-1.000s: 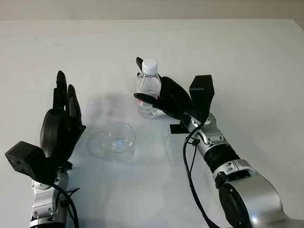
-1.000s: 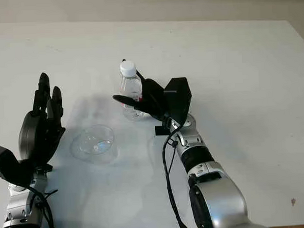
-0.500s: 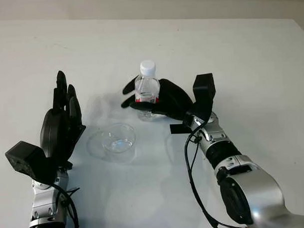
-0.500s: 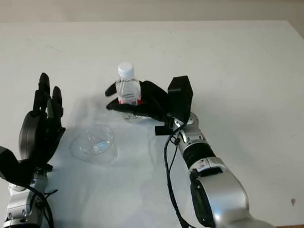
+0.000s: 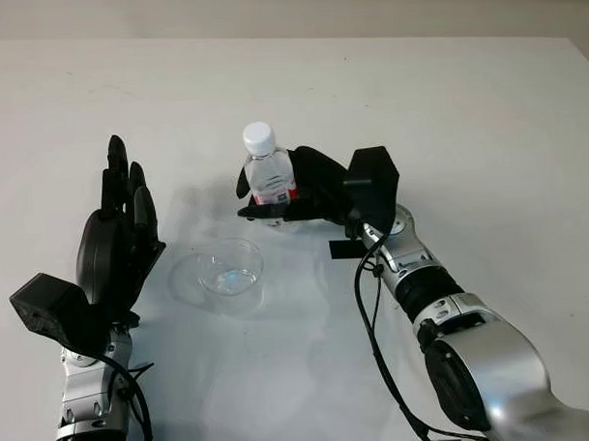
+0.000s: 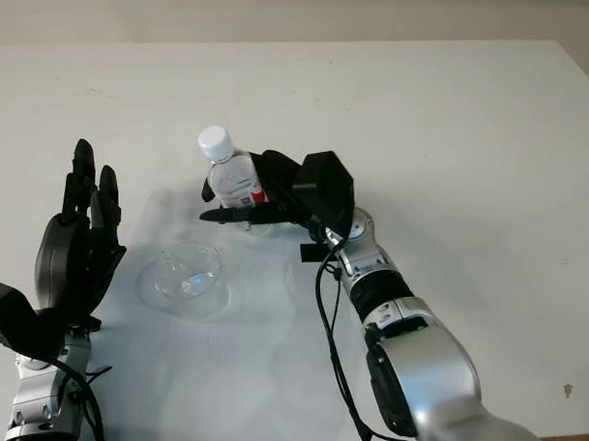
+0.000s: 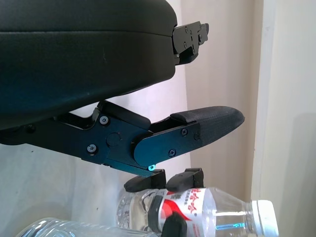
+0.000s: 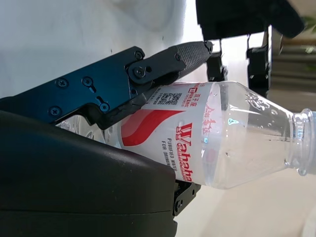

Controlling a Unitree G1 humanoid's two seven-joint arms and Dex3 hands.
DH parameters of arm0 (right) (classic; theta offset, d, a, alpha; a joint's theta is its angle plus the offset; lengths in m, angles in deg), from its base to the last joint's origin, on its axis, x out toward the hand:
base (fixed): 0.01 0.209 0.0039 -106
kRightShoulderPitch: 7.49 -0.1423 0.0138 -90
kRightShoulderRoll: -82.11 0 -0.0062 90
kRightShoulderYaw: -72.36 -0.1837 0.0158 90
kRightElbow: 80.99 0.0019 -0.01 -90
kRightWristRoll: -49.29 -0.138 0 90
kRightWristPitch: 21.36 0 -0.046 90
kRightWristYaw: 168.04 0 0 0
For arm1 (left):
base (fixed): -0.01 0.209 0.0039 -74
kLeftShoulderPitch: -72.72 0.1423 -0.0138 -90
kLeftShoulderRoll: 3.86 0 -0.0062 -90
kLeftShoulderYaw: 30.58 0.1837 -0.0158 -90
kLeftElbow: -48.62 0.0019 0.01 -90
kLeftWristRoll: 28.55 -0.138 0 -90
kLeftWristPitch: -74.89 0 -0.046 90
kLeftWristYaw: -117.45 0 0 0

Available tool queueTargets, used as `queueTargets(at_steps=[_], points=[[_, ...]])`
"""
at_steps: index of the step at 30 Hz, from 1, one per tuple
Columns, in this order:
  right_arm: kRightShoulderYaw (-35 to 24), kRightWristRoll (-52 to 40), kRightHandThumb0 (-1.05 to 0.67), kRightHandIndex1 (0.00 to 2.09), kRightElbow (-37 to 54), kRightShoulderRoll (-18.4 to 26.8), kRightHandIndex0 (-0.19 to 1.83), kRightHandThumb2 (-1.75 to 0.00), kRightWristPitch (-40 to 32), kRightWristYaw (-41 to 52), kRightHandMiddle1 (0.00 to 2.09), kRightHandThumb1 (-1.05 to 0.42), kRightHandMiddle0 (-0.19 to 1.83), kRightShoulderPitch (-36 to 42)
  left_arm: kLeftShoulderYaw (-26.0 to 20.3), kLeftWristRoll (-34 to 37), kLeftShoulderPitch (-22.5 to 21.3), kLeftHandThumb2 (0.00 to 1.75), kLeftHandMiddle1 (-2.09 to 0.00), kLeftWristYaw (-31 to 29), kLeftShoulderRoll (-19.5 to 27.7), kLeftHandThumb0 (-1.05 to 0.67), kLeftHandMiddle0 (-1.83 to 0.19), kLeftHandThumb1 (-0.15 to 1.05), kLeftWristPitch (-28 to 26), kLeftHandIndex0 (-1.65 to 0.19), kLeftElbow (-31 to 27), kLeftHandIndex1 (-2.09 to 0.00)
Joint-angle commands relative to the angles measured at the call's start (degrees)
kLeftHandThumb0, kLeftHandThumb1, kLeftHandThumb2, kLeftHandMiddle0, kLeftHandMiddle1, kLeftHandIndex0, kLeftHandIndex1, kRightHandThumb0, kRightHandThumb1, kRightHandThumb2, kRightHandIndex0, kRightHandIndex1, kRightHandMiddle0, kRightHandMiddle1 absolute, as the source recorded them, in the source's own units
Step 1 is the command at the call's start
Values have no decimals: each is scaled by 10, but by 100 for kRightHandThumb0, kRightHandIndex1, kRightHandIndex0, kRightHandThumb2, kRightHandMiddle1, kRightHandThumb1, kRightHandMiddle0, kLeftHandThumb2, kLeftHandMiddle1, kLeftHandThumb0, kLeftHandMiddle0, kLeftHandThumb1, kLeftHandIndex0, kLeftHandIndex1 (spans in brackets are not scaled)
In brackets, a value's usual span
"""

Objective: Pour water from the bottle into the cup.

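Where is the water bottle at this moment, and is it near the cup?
In the eye views the bottle is near the table's middle, gripped by the right hand and tilted, its white cap toward the left; the clear cup stands just in front of it, nearer the robot.

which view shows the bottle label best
The right wrist view: the bottle lies close up in the right hand, its red and white label readable. The eye views show the whole capped bottle, label small. The left wrist view shows it at the edge, partly hidden by fingers.
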State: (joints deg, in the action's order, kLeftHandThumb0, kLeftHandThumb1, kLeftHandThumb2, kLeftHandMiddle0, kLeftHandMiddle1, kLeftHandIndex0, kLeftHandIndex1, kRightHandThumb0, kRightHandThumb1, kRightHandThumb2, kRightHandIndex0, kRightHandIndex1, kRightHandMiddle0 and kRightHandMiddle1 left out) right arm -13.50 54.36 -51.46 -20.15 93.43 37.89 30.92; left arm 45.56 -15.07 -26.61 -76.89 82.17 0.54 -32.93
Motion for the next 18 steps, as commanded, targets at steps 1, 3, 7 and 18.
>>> queueTargets(at_steps=[1,3,7,18], points=[[3,9,-42,209,-1,-3,142,-43,19,-25,209,-105,117,16,-3,1,2,69,0,-2,4,-75,19,105,7,19,-3,0],[2,11,-40,209,-2,-4,149,-47,24,-44,209,-105,124,17,-4,1,1,69,0,-2,5,-76,19,105,7,19,-3,0],[-5,4,-37,209,-2,-5,159,-51,28,-61,209,-105,138,17,-5,0,0,69,0,-4,7,-76,19,105,9,19,3,0],[2,38,-34,209,43,40,119,-39,109,-120,209,-105,99,3,-5,1,-2,70,0,-5,7,-75,19,105,7,19,3,0]])
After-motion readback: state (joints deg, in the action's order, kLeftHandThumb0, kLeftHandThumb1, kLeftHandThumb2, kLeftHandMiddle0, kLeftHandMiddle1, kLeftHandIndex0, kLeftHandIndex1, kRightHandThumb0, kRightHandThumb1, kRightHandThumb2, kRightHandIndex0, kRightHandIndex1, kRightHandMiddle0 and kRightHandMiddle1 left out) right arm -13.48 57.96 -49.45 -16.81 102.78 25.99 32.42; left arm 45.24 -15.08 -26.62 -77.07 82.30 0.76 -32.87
